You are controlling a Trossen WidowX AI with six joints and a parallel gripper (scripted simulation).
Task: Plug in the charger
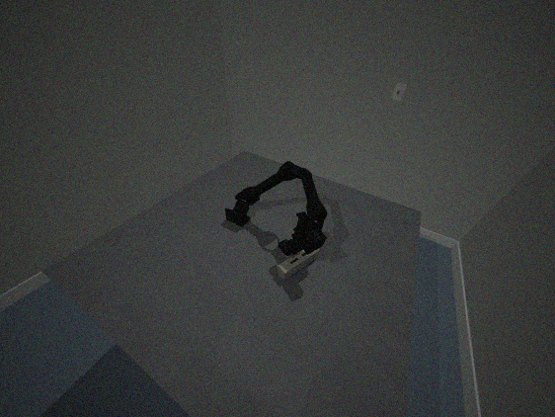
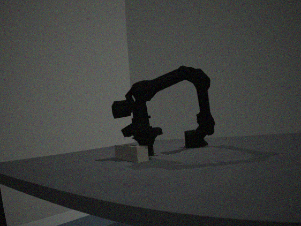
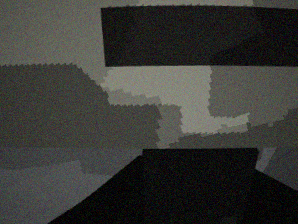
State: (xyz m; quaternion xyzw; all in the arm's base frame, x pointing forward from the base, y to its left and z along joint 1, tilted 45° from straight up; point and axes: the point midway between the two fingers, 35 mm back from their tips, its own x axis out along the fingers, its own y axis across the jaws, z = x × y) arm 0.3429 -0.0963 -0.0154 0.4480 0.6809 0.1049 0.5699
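Note:
The pale power strip (image 1: 291, 269) (image 2: 126, 153) (image 3: 155, 82) lies on the table, with dark outlets (image 1: 296, 259) on its top. A wide black patch (image 3: 200, 37), seemingly an outlet, crosses the top of the wrist view. My gripper (image 1: 298, 248) (image 2: 150, 153) (image 3: 184, 165) points down and is shut on the black charger (image 3: 200, 185). In the exterior view the fingertips reach below the strip's top, beside its far side. The charger's front end meets the strip's edge in the wrist view. Its prongs are hidden, and left and right outlets cannot be told apart.
The grey table (image 1: 198, 306) (image 2: 201, 187) carries the arm's base (image 1: 237, 217) (image 2: 191, 139) behind the strip. Shadows of the arm fall over the table and strip. A pale wall plate (image 1: 399, 92) is on the wall. The scene is very dark.

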